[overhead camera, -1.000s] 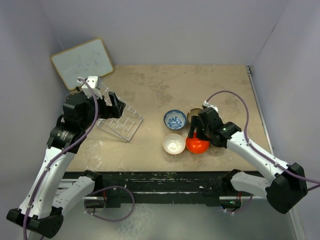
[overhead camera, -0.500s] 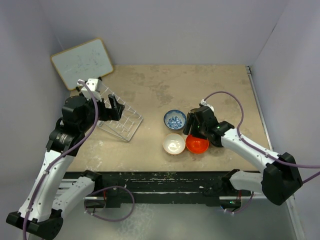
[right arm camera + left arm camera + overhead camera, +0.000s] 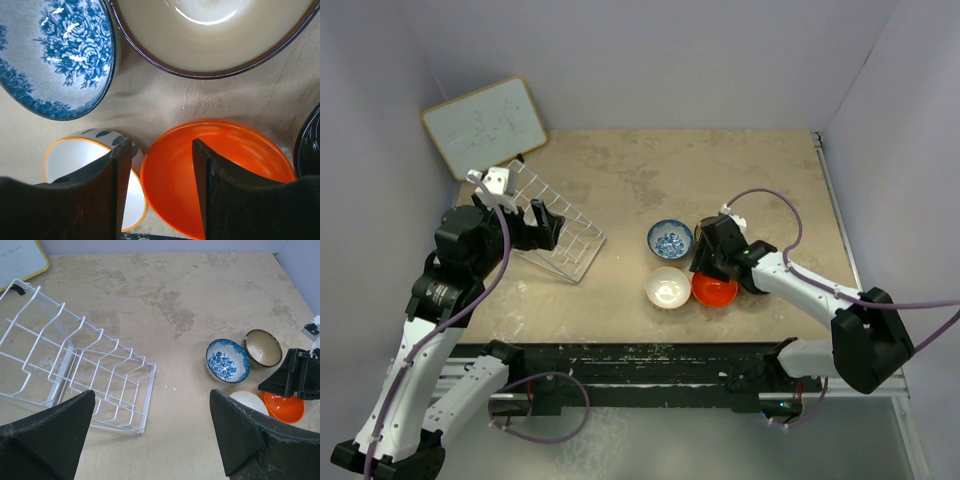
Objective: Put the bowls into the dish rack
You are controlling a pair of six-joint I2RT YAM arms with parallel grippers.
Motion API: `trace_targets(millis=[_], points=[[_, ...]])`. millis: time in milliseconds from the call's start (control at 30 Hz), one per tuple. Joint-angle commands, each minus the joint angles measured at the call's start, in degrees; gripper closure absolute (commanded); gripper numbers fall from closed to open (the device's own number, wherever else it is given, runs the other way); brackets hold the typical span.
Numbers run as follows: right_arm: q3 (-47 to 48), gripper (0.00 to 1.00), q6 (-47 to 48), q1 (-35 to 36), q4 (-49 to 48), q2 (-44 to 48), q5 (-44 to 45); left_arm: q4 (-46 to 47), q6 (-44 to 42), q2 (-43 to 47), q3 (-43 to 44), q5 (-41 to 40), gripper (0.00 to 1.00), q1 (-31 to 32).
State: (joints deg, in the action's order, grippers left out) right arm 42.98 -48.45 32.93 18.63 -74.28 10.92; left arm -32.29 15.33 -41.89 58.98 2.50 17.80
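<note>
The bowls all sit on the table [image 3: 620, 180], clustered right of centre, with none in the dish rack [image 3: 575, 245] yet. Nearest, the right end effector [image 3: 161, 147] straddles the left rim of the orange-red bowl [image 3: 250, 165]. Its jaws are spread and not yet pinching, one finger inside the bowl and the other in the narrow gap beside the white bowl [image 3: 85, 170]. That outer finger could nudge the white bowl as the jaws close. A thin grip on a glossy rim could also let the bowl swing or slip on the lift, striking the black bowl [image 3: 311, 145] just beside it. Beyond lie the blue-and-white bowl [image 3: 55, 55] and the tan bowl [image 3: 210, 30]. Farther left, the left end effector [image 3: 151, 395] hovers spread and empty over the rack.
</note>
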Motion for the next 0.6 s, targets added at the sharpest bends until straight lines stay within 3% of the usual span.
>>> trace_targets(millis=[0, 233, 400, 567], points=[[0.08, 0.47, -2.91, 0.78, -1.22, -0.72, 3.21, 2.27, -1.24, 0.45, -0.54, -0.40, 0.01, 0.24], [-0.24, 0.69, -3.96, 1.16, -1.01, -0.27, 5.44, 2.54, -1.61, 1.20, -1.27, -0.96, 0.01, 0.27], [-0.52, 0.68, -3.75, 1.46, -1.30, -1.61, 5.69, 2.55, -1.63, 1.07, -1.47, -0.92, 0.01, 0.26], [-0.29, 0.60, -3.74, 2.12, -2.31, -2.29, 5.36, 2.38, -1.48, 1.29, -1.39, -1.01, 0.01, 0.28]])
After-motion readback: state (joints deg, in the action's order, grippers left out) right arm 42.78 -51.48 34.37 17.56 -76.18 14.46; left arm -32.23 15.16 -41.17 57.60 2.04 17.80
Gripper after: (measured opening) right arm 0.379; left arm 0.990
